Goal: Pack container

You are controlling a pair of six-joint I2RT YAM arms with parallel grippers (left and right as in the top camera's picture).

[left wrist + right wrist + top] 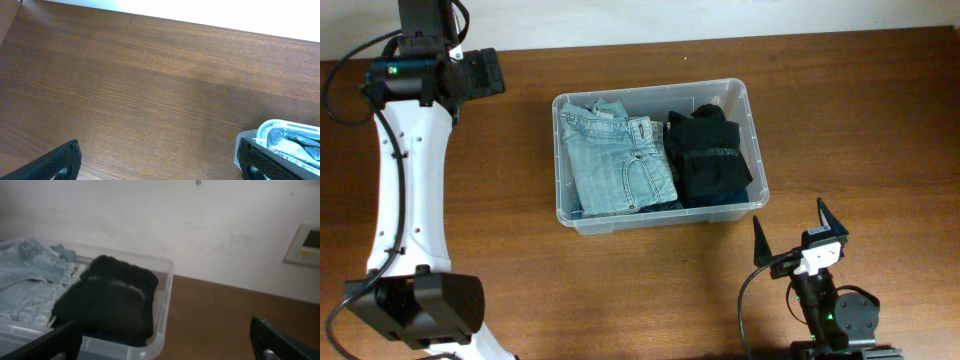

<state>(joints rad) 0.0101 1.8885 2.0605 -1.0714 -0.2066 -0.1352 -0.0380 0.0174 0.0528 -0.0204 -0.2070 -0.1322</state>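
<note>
The clear plastic container [750,130] stands mid-table. It holds folded light blue jeans [615,160] on the left and a folded black garment [705,155] on the right, over darker blue cloth. My left gripper [485,72] is open and empty at the far left, away from the container; its wrist view shows bare table and one container corner [250,137]. My right gripper [798,238] is open and empty in front of the container's near right corner [162,325], with the black garment [107,302] and the jeans [25,280] in its view.
The brown wooden table [860,110] surrounds the container. A pale wall with a white wall panel [304,244] lies behind the table in the right wrist view. The left arm's white links [405,190] run down the table's left side.
</note>
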